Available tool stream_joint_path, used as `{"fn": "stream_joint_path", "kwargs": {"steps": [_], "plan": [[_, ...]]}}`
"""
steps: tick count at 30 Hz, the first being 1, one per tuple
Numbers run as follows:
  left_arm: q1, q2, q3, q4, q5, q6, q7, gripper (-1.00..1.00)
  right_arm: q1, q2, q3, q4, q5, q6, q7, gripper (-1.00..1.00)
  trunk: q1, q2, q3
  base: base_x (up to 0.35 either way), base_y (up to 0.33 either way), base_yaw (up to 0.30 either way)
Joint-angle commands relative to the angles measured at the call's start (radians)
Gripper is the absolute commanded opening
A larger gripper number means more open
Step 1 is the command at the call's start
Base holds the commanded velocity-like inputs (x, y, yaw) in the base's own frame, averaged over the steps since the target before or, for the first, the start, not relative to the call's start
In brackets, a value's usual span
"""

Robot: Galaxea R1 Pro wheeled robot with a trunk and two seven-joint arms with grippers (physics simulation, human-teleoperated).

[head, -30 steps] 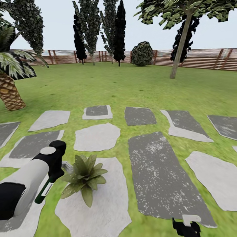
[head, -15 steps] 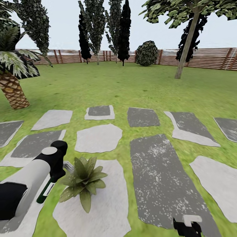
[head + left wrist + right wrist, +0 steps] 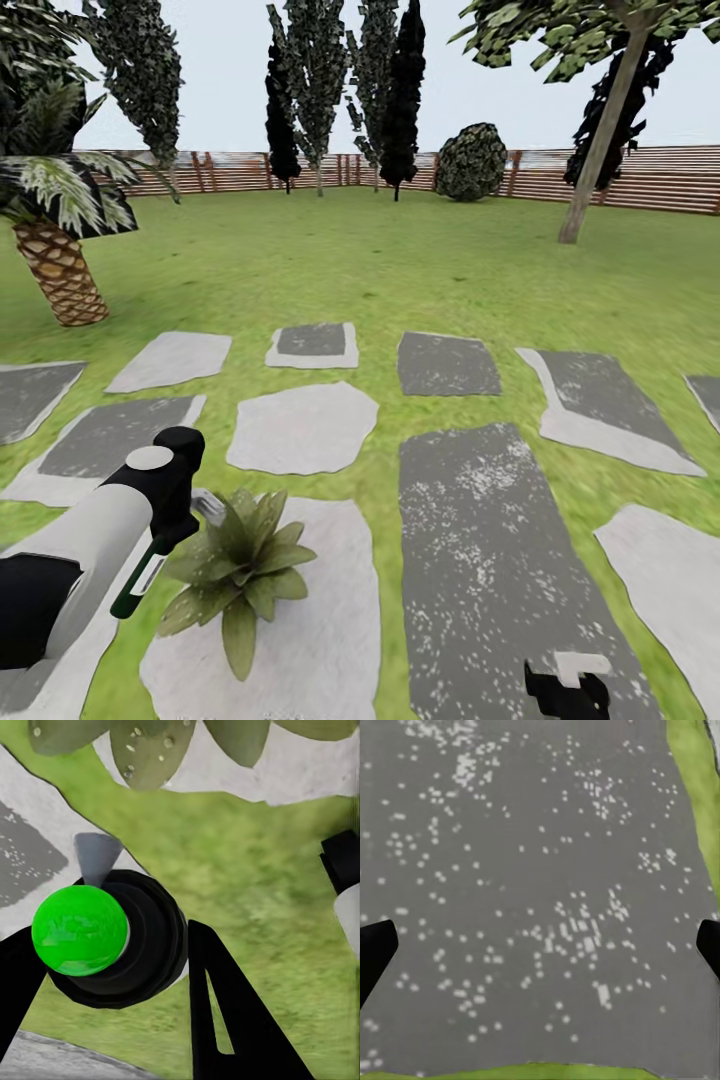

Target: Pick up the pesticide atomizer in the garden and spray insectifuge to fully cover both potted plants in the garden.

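A: Atomizer (image 3: 112,937) status? 
B: Clamped in the left gripper (image 3: 105,1020), near left, just beside one potted plant (image 3: 235,580). Right gripper (image 3: 540,945) spread, holding nothing.
A: Step? 
B: Probably spraying this plant; next, aim the nozzle at its leaves.

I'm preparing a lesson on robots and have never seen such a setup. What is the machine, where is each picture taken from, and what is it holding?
These are simulator renders of a two-armed wheeled robot in a garden. The head camera looks down over grey stepping stones on the lawn, with one potted plant beside the left arm. The left gripper is shut on the pesticide atomizer, its green tip facing the left wrist camera and spotted leaves just beyond. The right gripper is open and empty, hanging above a speckled dark stone.
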Motion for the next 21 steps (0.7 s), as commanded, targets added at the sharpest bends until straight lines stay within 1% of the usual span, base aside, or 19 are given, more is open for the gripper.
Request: {"fn": "stream_joint_path", "kwargs": {"steps": [1, 4, 8, 11, 17, 21], "plan": [[-0.001, 0.000, -0.004, -0.001, -0.006, 0.010, -0.010, -1.00, 0.000, 0.000, 0.009, 0.000, -0.010, -0.003, -0.001, 1.00, 0.000, 0.000, -0.001, -0.020, -0.265, 0.275], [-0.001, 0.001, -0.004, 0.000, -0.006, 0.011, -0.010, -1.00, 0.000, 0.000, 0.009, 0.000, -0.010, -0.003, -0.001, 1.00, 0.000, 0.000, -0.001, -0.085, -0.268, 0.276], [-0.001, 0.003, -0.004, 0.002, -0.006, 0.011, -0.010, -1.00, 0.000, 0.000, 0.009, 0.000, -0.010, -0.003, -0.001, 1.00, 0.000, 0.000, -0.001, -0.189, -0.237, 0.275], [-0.001, 0.003, -0.004, 0.000, -0.006, 0.011, -0.010, -1.00, 0.000, 0.000, 0.009, 0.000, -0.010, -0.003, -0.001, 1.00, 0.000, 0.000, -0.001, -0.144, -0.212, 0.106], [-0.001, 0.001, -0.004, -0.001, -0.006, 0.012, -0.010, -1.00, 0.000, 0.000, 0.009, 0.000, -0.010, -0.003, -0.001, 1.00, 0.000, 0.000, -0.001, 0.070, -0.250, 0.027], [-0.001, 0.000, -0.004, -0.002, -0.006, 0.012, -0.010, -1.00, 0.000, 0.001, 0.009, 0.000, -0.010, -0.003, -0.001, 1.00, 0.000, 0.000, -0.001, 0.118, -0.263, 0.215]]}}
